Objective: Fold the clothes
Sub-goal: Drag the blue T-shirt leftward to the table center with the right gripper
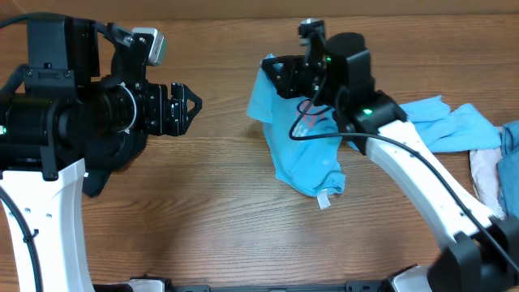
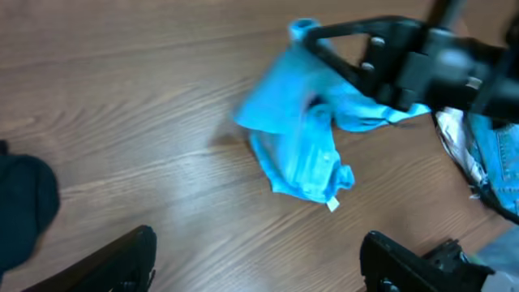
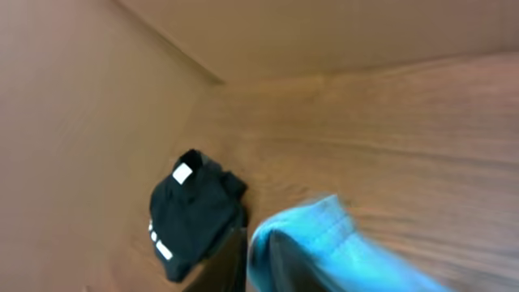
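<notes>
A light-blue T-shirt point(image 1: 304, 154) lies crumpled mid-table, one edge lifted. My right gripper point(image 1: 269, 69) is shut on that raised edge at the shirt's far left corner. In the right wrist view the blue cloth point(image 3: 340, 243) is pinched between the two dark fingers of the right gripper point(image 3: 255, 264). In the left wrist view the T-shirt point(image 2: 300, 138) hangs from the right gripper point(image 2: 389, 57). My left gripper point(image 1: 190, 105) hovers open to the left of the shirt, apart from it; the left gripper point(image 2: 259, 259) has only bare table between its fingers. A folded black garment point(image 3: 190, 215) with white lettering lies at the table's left.
More clothes are heaped at the right edge: a light-blue piece point(image 1: 442, 122), a pale pinkish one point(image 1: 486, 174) and denim point(image 1: 511, 158). The black garment point(image 2: 24, 211) lies under my left arm. Bare wooden table point(image 1: 219, 211) spreads in front of the shirt.
</notes>
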You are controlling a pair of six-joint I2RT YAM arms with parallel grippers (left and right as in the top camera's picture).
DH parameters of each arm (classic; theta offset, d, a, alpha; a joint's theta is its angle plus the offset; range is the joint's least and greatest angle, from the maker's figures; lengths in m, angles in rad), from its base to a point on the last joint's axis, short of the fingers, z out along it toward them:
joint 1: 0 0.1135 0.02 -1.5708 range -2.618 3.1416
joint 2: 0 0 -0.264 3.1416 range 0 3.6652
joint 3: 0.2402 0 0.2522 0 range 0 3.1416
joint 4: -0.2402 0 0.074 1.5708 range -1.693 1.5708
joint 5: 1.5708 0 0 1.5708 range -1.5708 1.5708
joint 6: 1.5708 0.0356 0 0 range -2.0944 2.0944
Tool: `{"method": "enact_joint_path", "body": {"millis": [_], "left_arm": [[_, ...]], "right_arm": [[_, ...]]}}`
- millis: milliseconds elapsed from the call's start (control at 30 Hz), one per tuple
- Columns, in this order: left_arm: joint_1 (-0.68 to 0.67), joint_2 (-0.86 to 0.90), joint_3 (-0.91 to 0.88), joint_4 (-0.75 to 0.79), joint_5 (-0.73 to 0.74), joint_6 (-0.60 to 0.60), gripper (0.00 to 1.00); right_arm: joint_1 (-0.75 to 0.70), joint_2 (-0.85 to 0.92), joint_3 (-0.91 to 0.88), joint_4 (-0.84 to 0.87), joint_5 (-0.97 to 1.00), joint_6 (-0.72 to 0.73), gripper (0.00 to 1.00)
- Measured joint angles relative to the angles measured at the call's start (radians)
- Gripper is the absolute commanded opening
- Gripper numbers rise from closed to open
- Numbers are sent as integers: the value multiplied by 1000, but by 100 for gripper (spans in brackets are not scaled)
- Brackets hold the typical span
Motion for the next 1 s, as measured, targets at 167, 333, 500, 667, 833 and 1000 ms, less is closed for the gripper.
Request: {"method": "enact_joint_path", "body": {"millis": [167,333,500,667,833,1000], "left_arm": [[-184,1,0,-13,-81,83,87],[-354,95,-14,34,-299,69,75],[-373,401,-97,98,-338,33,69],[-390,624,-101,178,-343,23,72],[-390,690,-102,186,-343,22,75],[-390,692,-102,162,-290,21,73]], "right_arm": [[-92,6,10,-129,-28,-60,50],[-345,-97,37,-557,-24,-138,51],[-347,-120,35,-1016,61,-206,54],[-300,-119,-159,-1021,133,-221,54],[-239,-121,-435,-726,123,-222,59],[-210,-121,-496,-604,115,-190,58]]}}
